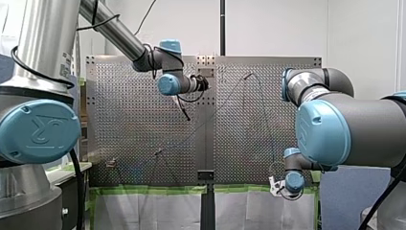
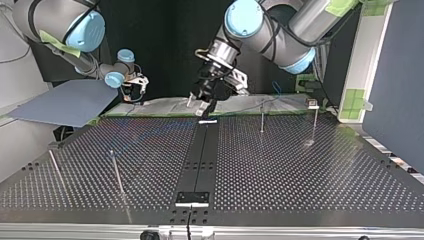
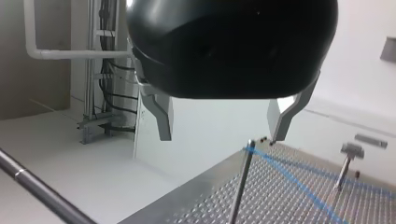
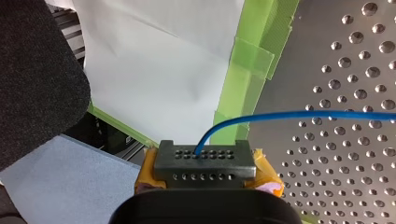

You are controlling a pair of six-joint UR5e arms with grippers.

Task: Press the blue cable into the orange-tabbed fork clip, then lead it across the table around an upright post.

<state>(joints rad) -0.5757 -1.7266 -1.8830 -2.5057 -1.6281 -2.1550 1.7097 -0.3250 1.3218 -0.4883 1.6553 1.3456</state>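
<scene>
Thin, limp blue cable (image 4: 299, 115), likely slippery: hold short. Clamped in right gripper (image 4: 203, 157); left gripper (image 3: 219, 136) spread, empty, by post (image 3: 240, 186).

Front cam: between arm shoulders, about level with them, faces upright perforated table (image 1: 143, 120), close. Top cam: opposite end, high, faces down toward arms; my right arm (image 2: 60, 25) enters at 11 o'clock, my left arm (image 2: 280, 30) at 1. Both share the whole table. Wrist cams: close along left gripper (image 3: 220, 136), closest at right gripper (image 4: 205, 161); both catch blue cable (image 4: 289, 115).
</scene>
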